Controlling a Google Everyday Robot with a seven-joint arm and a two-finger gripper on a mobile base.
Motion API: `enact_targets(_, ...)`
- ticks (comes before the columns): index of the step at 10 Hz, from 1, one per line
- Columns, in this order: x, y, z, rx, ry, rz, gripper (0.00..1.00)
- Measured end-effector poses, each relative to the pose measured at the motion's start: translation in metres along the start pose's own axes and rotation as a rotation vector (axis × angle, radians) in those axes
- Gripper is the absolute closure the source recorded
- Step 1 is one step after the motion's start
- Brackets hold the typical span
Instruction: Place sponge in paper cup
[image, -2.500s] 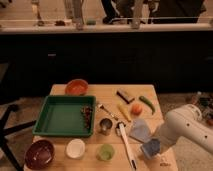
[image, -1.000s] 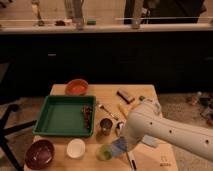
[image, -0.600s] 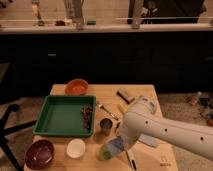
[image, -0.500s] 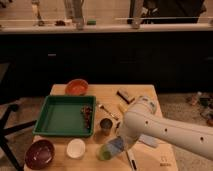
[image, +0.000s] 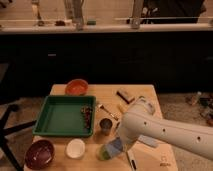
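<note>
My gripper (image: 118, 146) is at the end of the white arm that reaches in from the lower right. It is shut on the sponge (image: 115, 147), a small pale blue-grey block, and holds it low over the table's front, just above and right of the light green cup (image: 103, 153). The paper cup (image: 75, 148), short, white and wide-mouthed, stands on the table to the left of the green cup, about one cup-width from the sponge. The arm hides the table's right part.
A green tray (image: 60, 117) fills the left middle, with a maroon bowl (image: 40, 153) in front of it and an orange bowl (image: 76, 87) behind. A small metal cup (image: 105, 125) stands right of the tray. A fork (image: 107, 111) and a dark bar (image: 125, 96) lie further back.
The arm swung from the table's right side to the front middle with the sponge in the gripper. In the last half second it edged slightly further left.
</note>
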Motion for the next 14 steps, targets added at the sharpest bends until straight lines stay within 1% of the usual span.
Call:
enact_targets(1,-0.011,-0.007,0.002,0.004,-0.004,-0.017,1.0)
enact_targets(2,-0.02,-0.013,-0.004,0.012,-0.007,-0.033,1.0)
enact_targets(3,-0.026,-0.017,-0.012,0.021,-0.009,-0.046,1.0)
enact_targets(5,-0.042,-0.029,-0.038,0.053,-0.015,-0.083,1.0)
enact_targets(6,-0.047,-0.033,-0.046,0.061,-0.017,-0.088,1.0)
enact_targets(7,-0.055,-0.036,-0.049,0.061,-0.022,-0.094,1.0)
enact_targets(8,-0.067,-0.041,-0.049,0.055,-0.027,-0.094,1.0)
enact_targets(10,-0.094,-0.051,-0.043,0.031,-0.039,-0.083,1.0)
enact_targets(12,-0.116,-0.058,-0.033,0.004,-0.048,-0.063,1.0)
enact_targets(14,-0.125,-0.063,-0.026,-0.01,-0.051,-0.036,1.0)
